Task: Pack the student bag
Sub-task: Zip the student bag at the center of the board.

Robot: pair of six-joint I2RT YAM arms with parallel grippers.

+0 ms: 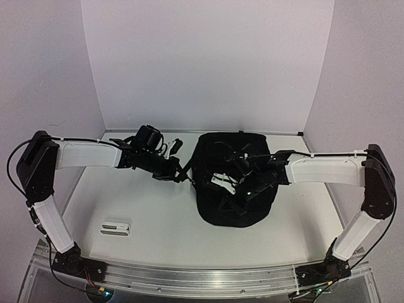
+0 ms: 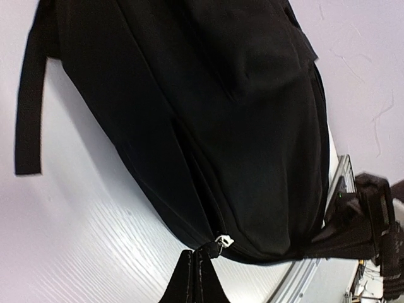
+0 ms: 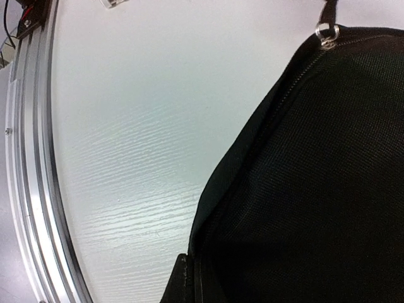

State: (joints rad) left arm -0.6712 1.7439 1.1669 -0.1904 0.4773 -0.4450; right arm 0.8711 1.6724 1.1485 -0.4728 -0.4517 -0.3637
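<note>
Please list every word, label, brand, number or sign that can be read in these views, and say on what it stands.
No text can be read in any view.
student bag: plain black fabric; no label or brand shows.
small white item on the table: it has dark marks, but they are too small to read.

Too small to identify, lower left of top view: white flat item (image 1: 115, 226). Cropped by right and bottom edges of right wrist view: student bag (image 3: 315, 189). Sliced off at its top edge: clear object (image 3: 117, 3).
</note>
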